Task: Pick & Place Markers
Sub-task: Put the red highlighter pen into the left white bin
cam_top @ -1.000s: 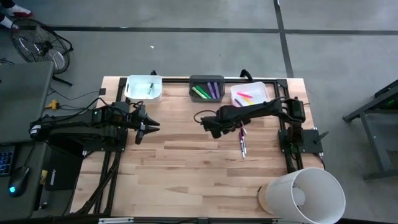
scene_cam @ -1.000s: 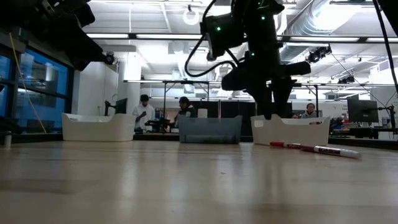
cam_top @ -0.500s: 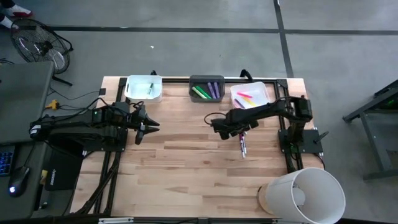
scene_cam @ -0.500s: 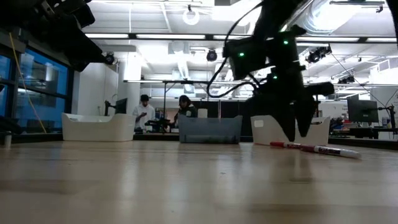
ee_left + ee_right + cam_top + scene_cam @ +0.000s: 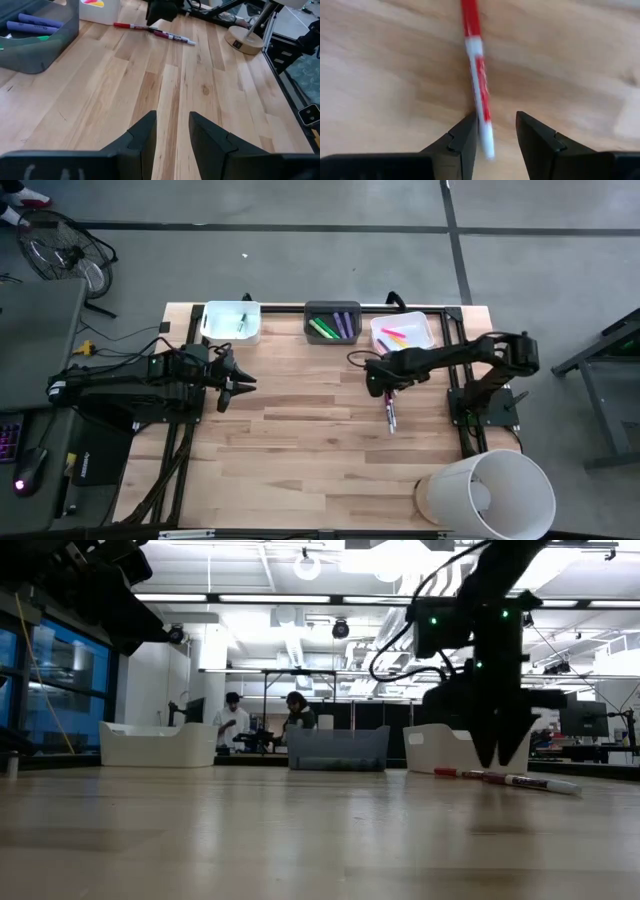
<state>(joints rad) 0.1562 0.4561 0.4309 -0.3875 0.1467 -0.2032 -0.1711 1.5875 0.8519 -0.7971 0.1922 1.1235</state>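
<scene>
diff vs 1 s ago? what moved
The right gripper swept from mid-table toward the right side and now hangs over the red-and-white marker lying on the table, fingers open either side of it, nothing gripped. Unchanged: left gripper parked open at the left, both loose markers on the wood, the three bins and their contents.

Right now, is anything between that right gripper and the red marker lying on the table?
Nothing visible. The right gripper hangs open right over the red marker, which lies on bare wood.
</scene>
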